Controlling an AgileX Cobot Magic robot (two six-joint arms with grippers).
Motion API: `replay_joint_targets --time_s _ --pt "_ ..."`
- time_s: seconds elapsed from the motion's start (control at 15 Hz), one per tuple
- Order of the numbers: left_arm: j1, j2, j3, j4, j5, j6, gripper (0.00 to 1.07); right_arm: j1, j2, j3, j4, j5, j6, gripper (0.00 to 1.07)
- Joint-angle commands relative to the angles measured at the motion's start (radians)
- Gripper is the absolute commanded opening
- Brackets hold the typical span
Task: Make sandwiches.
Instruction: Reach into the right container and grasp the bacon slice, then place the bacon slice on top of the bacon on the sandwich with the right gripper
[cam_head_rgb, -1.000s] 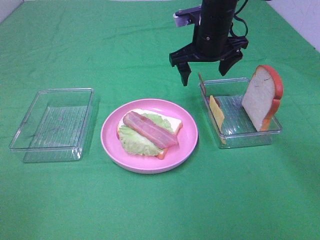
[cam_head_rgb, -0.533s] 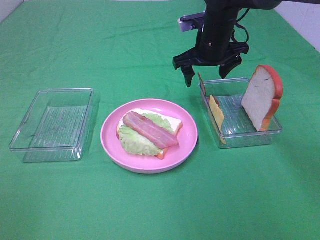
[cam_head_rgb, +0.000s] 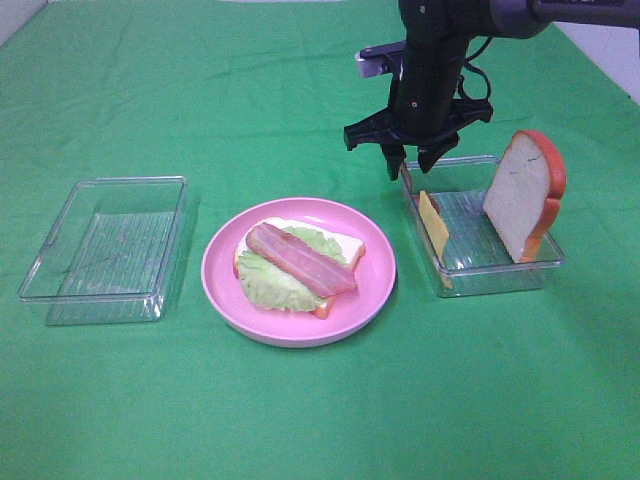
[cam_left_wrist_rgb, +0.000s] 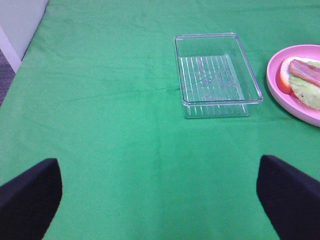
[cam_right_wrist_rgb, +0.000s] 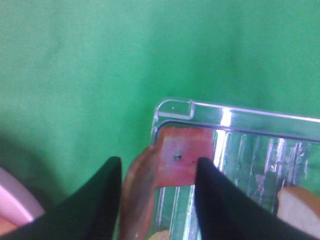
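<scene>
Exterior high view: right gripper (cam_head_rgb: 411, 168) hangs over the far corner of a clear tray (cam_head_rgb: 500, 272) that sits toward the right edge of the desk (cam_head_rgb: 300, 420). Its body covers only the top of the bacon strip (cam_head_rgb: 403, 178) standing against that tray's wall, which is seen nearly edge-on as a thin brown sliver. Right wrist view gives the closer look: the strip (cam_right_wrist_rgb: 180, 154) stands between the two dark jaws of the right gripper (cam_right_wrist_rgb: 158, 161), which are partway in and flank it. One jaw overlaps the strip's edge and the other lies just beside it; whether they actually clamp it cannot be told, as the picture is soft and the strip's lower end is cut off by the frame. Same tray: cheese slice (cam_head_rgb: 433, 222) leans on the wall nearer the desk's middle, bread slice (cam_head_rgb: 520, 195) stands upright against the opposite wall; in the wrist view both are mere slivers at the frame edge. Pink plate (cam_head_rgb: 378, 290) at the desk's middle carries the part-built sandwich: lower bread slice (cam_head_rgb: 350, 246), mostly covered, lettuce leaf (cam_head_rgb: 262, 282) on it, second bacon strip (cam_head_rgb: 300, 258) across the top. Second clear tray (cam_head_rgb: 100, 305) sits toward the left edge. Left gripper is out of the exterior view. Left wrist view: left gripper (cam_left_wrist_rgb: 157, 162) shows only as two dark tips at the frame's lower corners, jaws spread wide and released, green cloth between them; the second tray (cam_left_wrist_rgb: 220, 102) and a cut-off part of the plate (cam_left_wrist_rgb: 292, 102) lie beyond.
</scene>
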Motion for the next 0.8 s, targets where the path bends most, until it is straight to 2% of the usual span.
replay_joint_targets --time_s 0.07,0.4,0.8 --pt "0.002 -0.021 0.001 -0.006 -0.016 0.002 1.01 0.001 0.001 -0.008 -0.038 0.005 0.017 0.02" --pt "0.002 -0.021 0.001 -0.006 -0.016 0.002 1.01 0.002 -0.009 -0.034 -0.059 0.061 -0.035 0.00" --pt "0.002 -0.021 0.001 -0.006 -0.016 0.002 1.01 0.003 -0.086 -0.269 0.016 0.374 -0.174 0.00"
